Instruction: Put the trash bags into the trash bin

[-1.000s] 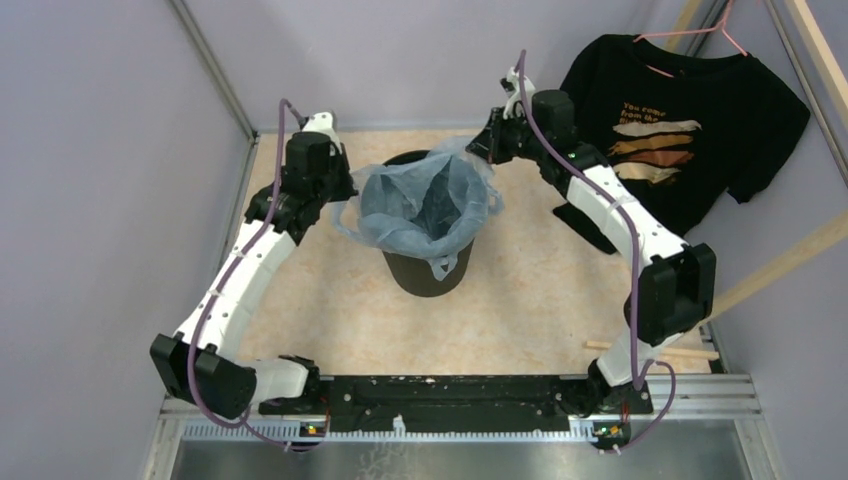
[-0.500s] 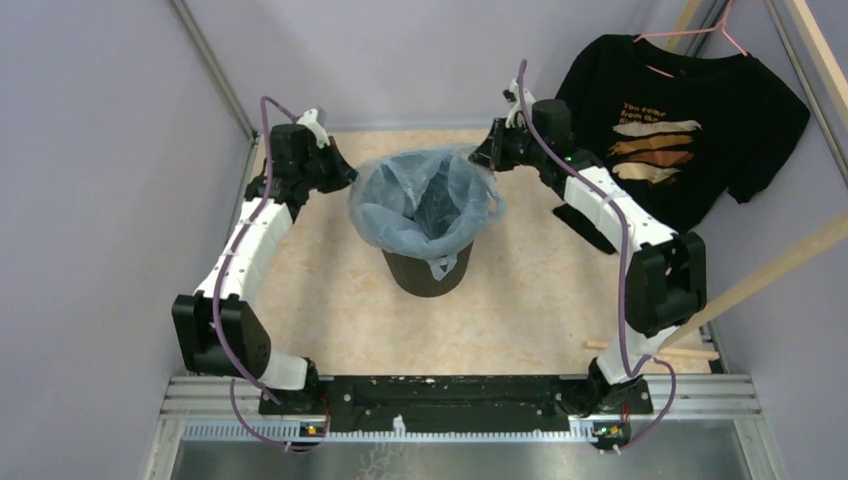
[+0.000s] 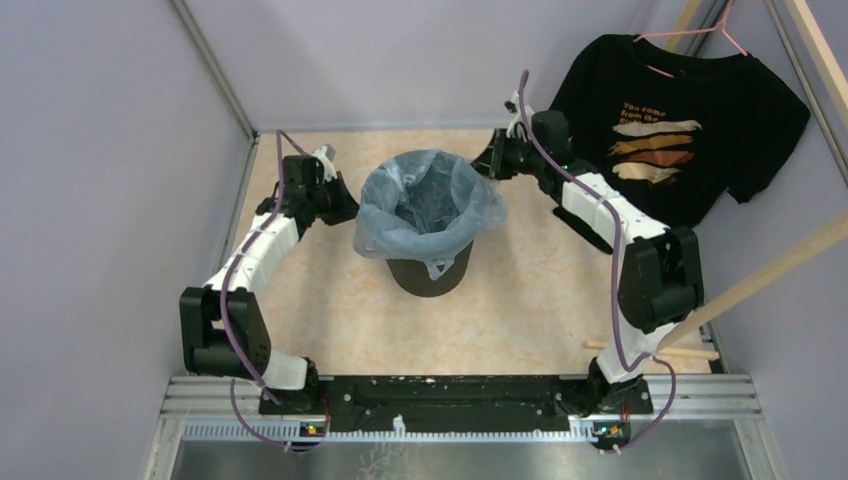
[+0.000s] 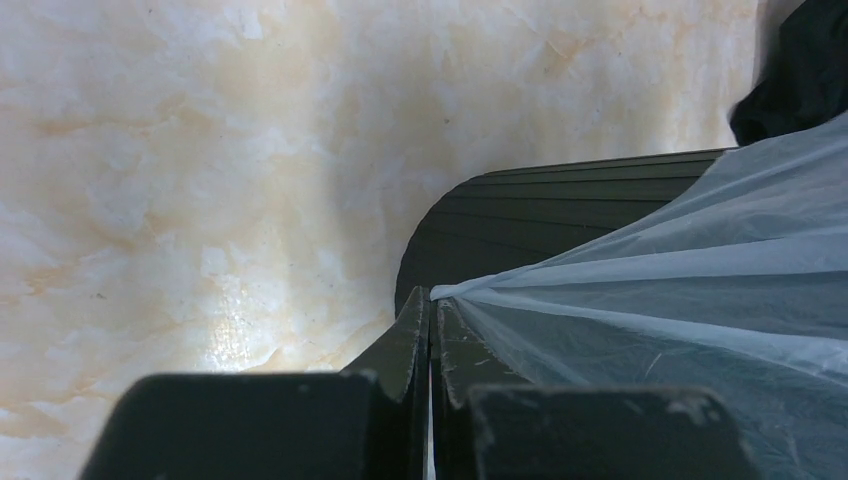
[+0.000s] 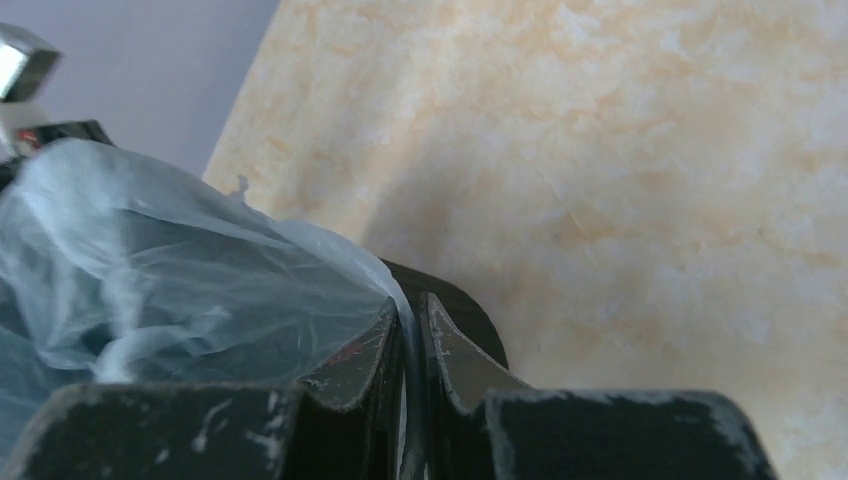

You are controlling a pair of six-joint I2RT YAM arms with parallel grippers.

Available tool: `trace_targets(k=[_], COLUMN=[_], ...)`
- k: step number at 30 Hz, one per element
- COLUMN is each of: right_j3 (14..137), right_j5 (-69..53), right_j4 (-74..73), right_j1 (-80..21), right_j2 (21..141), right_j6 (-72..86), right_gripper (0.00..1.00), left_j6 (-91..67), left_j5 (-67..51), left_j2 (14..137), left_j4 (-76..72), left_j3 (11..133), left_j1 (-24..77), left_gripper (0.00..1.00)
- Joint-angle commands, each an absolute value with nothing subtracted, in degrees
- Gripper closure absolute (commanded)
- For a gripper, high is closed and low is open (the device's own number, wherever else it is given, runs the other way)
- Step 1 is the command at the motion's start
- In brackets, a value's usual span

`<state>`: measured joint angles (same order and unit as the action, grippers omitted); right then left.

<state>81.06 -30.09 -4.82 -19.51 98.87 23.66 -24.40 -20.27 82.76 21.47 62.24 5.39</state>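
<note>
The black trash bin (image 3: pixel 428 276) stands mid-table with the light-blue trash bag (image 3: pixel 425 205) spread open in it, the bag's rim folded over the bin's edge. My left gripper (image 3: pixel 350 212) is at the bin's left side, shut on the bag's edge. In the left wrist view the film (image 4: pixel 680 300) runs taut from the fingertips of the left gripper (image 4: pixel 431 295) over the bin wall (image 4: pixel 540 215). My right gripper (image 3: pixel 487 160) is at the bin's far right rim. In the right wrist view the right gripper (image 5: pixel 412 305) has its jaws a narrow crack apart, with bag film (image 5: pixel 180 270) lying in the gap above the bin rim (image 5: pixel 470 320).
A black printed T-shirt (image 3: pixel 680 130) hangs on a hanger at the back right, close behind the right arm. A wooden beam (image 3: pixel 780 265) slants along the right side and a short wooden stick (image 3: pixel 650 348) lies near the right base. Purple walls enclose the table.
The left gripper has moved down and nearer, drawing the bag's left rim down over the bin's edge. The right gripper's jaws have parted slightly; the bag now sits flatter round the rim.
</note>
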Motion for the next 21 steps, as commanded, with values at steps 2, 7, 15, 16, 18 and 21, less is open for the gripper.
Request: trace_targets(k=[2, 7, 15, 16, 18, 21], right_j3=[74.8, 74.7, 75.5, 74.6, 72.3, 67.8], right_j5=[-28.1, -29.6, -19.7, -18.4, -15.8, -15.0], right_j4=[-2.6, -5.5, -18.8, -19.8, -21.2, -21.4], right_j1=[-17.8, -17.8, -17.8, -17.8, -17.8, -17.8], right_j2=[97.2, 96.0, 84.0, 82.2, 78.5, 73.6], right_j6=[22.7, 23.2, 20.1, 19.7, 19.1, 18.9], right_gripper=[0.90, 0.87, 0.45, 0.40, 0.33, 0.25], left_j6=[-23.1, -22.9, -23.2, -23.1, -23.1, -24.3], left_j5=[-21.0, -16.6, -6.8, -5.8, -5.0, -6.2], left_j2=[80.9, 80.4, 67.7, 65.4, 60.9, 55.3], left_j4=[21.4, 24.5, 32.9, 33.5, 33.5, 33.8], left_j3=[64.3, 62.5, 62.6, 61.8, 59.2, 54.9], left_j1=[5.0, 4.9, 4.9, 4.9, 4.9, 4.9], left_gripper=[1.00, 1.00, 0.33, 0.32, 0.28, 0.22])
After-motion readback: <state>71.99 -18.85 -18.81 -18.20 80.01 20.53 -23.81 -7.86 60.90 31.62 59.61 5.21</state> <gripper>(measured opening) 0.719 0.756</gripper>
